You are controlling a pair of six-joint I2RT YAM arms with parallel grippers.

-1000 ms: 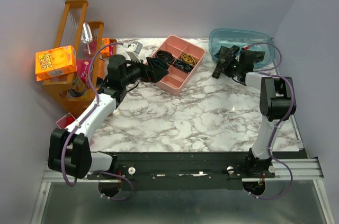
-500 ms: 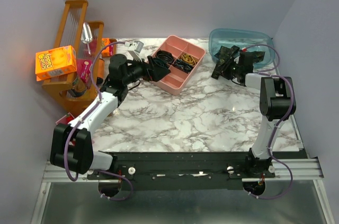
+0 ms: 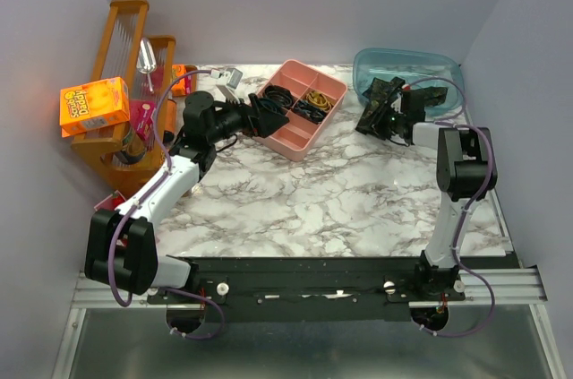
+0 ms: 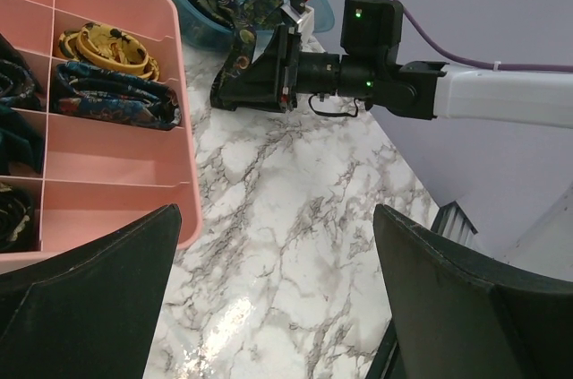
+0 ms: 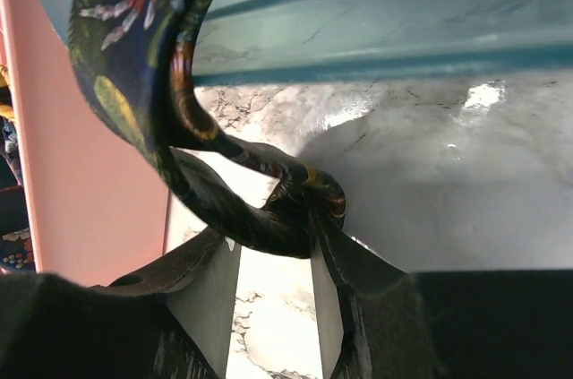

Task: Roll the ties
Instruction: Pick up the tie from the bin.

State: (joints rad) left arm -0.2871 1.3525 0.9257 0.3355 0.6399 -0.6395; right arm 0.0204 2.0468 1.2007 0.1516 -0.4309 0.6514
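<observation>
Closing just outside the bowl (image 3: 430,64), the right tool (image 5: 269,228) straddles a tie (image 5: 134,38) fold, grip now uncertain, while the left tool (image 4: 277,227), well apart, stays spread: rolling not started.

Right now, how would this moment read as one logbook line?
left pincer: open, empty, by pink tray | right pincer: at teal bin, draped tie between its fingers, grip unclear

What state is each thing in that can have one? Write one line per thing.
left end effector, open, empty.
right end effector, fingers either side of the tie, grip unclear.
tie, unrolled, draped over the teal bin rim.
pink tray, partly filled, rolled ties in several compartments.
</observation>
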